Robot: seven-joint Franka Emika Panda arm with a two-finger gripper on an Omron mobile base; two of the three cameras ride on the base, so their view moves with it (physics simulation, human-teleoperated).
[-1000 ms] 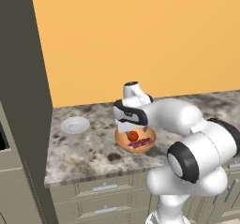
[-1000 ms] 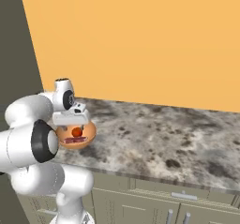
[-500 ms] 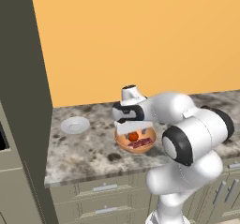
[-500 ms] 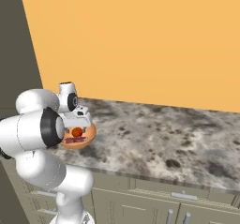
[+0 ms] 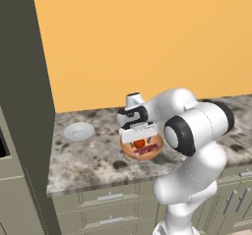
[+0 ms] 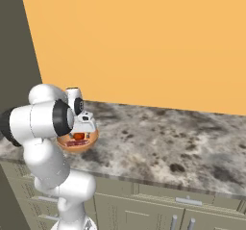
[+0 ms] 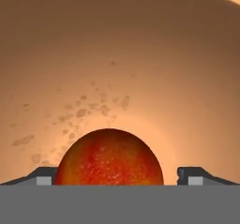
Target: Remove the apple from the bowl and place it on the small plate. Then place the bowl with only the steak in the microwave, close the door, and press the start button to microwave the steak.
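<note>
Orange-tan and smooth-sided, the bowl (image 5: pixel 141 147) sits on the speckled granite counter (image 5: pixel 93 158), near its front edge and above the beige drawers (image 5: pixel 109 198). Inside it lie the apple (image 5: pixel 140 143), a small round red-orange ball, and the steak (image 5: pixel 147 152), a dark red slab that shows just below the apple in the left base view. From the right base view the same bowl (image 6: pixel 79 140) appears partly behind the white arm, with the apple (image 6: pixel 78 136) visible within the rim.

The gripper (image 5: pixel 139 136) reaches down into the bowl, straight over the apple. Its jaws stand wide apart, not clenched: in the hand view the two dark finger tips (image 7: pixel 42 177) rise on either side of the apple (image 7: pixel 110 157), one at its left flank and one a little off its right flank, and whether either touches the fruit cannot be told. Behind the apple in that view the inner wall of the bowl (image 7: pixel 122 54) curves up, pale orange with faint speckles.

The small plate (image 5: pixel 78 131), a flat grey-white dish, rests on the counter to the left of the bowl, well apart from it and close to the tall dark grey cabinet side (image 5: pixel 29 106). An orange wall (image 5: pixel 147 37) backs the counter.
</note>
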